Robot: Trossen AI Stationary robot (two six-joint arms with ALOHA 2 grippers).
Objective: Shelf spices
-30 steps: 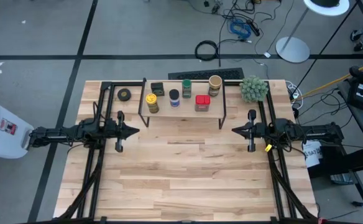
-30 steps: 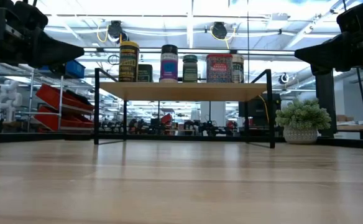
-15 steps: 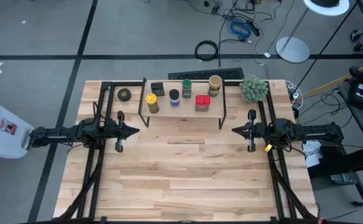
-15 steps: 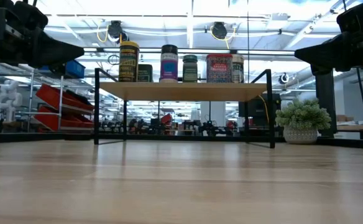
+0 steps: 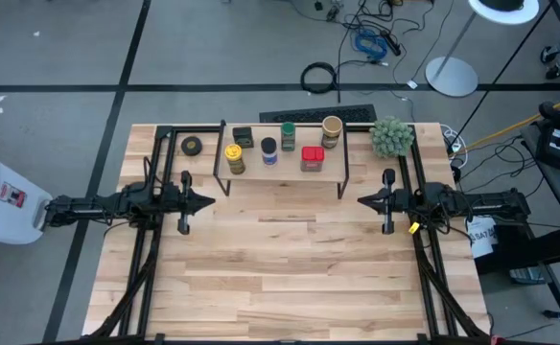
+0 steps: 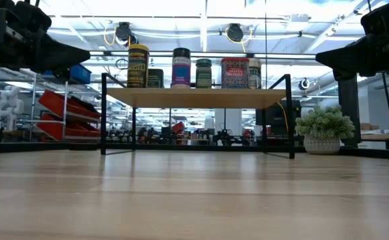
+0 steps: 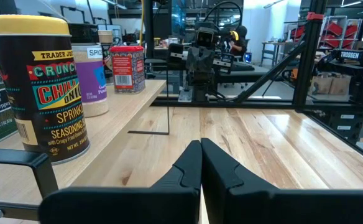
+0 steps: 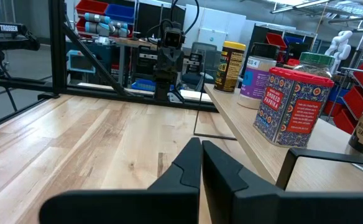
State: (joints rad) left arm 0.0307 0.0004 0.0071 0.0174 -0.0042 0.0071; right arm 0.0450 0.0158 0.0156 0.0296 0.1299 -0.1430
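Left pincer (image 5: 211, 202) and right pincer (image 5: 361, 200) are clenched, nothing held, parked beside shelf (image 5: 285, 171). All six spices (image 5: 283, 148) are seen shelved; task judged approx. done.

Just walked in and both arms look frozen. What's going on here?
Nothing is being handled right now. All six spices, among them the yellow-lidded jar and the red square tin, stand on the shelf. The left gripper and the right gripper are both shut and empty, hovering over the table just in front of the shelf's two ends.
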